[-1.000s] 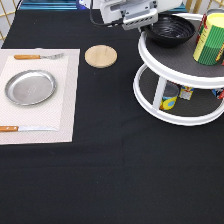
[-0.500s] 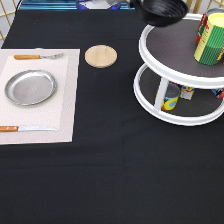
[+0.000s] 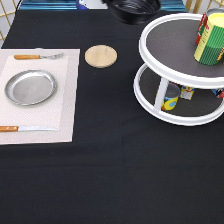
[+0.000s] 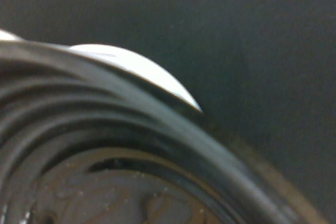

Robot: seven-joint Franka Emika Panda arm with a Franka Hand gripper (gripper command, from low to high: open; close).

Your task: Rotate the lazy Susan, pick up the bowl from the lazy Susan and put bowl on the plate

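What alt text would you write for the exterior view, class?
The black bowl hangs at the exterior view's top edge, off the white two-tier lazy Susan on the right. The silver plate lies bare on a placemat at left. The gripper is not visible.

Pincer and arm out of the exterior view, beyond its top edge.

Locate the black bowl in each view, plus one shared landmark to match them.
Exterior view: bowl at the top edge, off the lazy Susan, cut off by the frame; tool not visible.
Wrist view: bowl fills the frame, ridged inside.
Shared landmark: the lazy Susan's white rim behind the bowl.
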